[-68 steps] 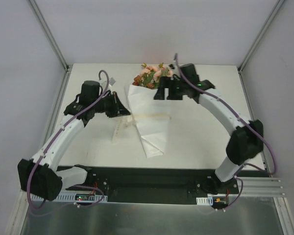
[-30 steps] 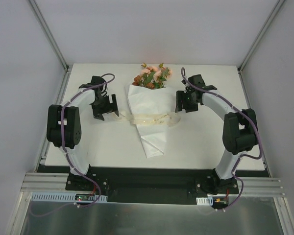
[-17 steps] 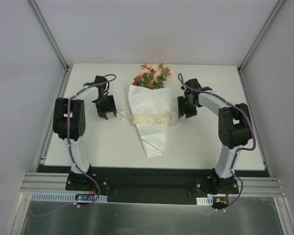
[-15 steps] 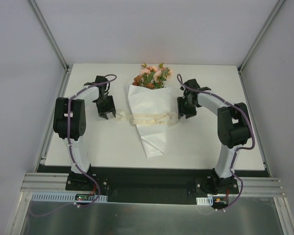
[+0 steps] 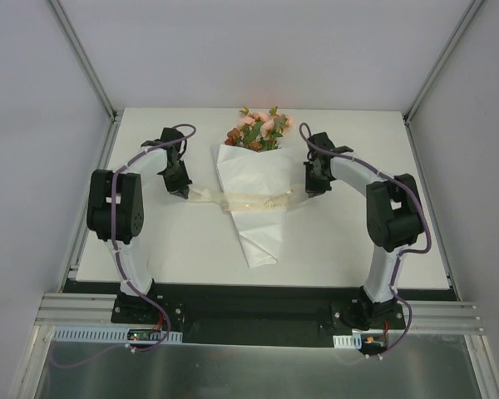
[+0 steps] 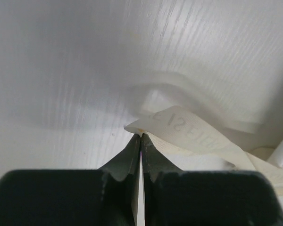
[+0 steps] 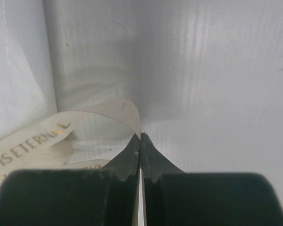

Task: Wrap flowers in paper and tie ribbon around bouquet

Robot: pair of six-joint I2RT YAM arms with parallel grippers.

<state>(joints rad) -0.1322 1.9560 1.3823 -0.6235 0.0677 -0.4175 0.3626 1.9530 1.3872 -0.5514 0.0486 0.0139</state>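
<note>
The bouquet lies mid-table: a white paper (image 5: pixel 251 224) cone with its narrow end toward me, and pink and orange flowers (image 5: pixel 258 130) with green leaves at the far, wide end. A cream ribbon (image 5: pixel 248 199) with gold lettering crosses the cone's waist. My left gripper (image 5: pixel 185 192) sits at the ribbon's left end, shut on it. In the left wrist view the ribbon (image 6: pixel 198 141) curls away from the pinched tips (image 6: pixel 140 135). My right gripper (image 5: pixel 309 190) is shut on the right end. The right wrist view shows the ribbon (image 7: pixel 33 141) arching into the closed tips (image 7: pixel 140 135).
The white table (image 5: pixel 150 241) is bounded by grey walls and slanted metal frame posts (image 5: pixel 87 66) at the back corners. A black base rail (image 5: pixel 249 312) runs along the near edge. Both arms fold upright at the table's sides.
Both grippers went from open to shut on the ribbon's two ends. The ribbon now lies straighter and tauter across the paper cone. The bouquet has stayed in place.
</note>
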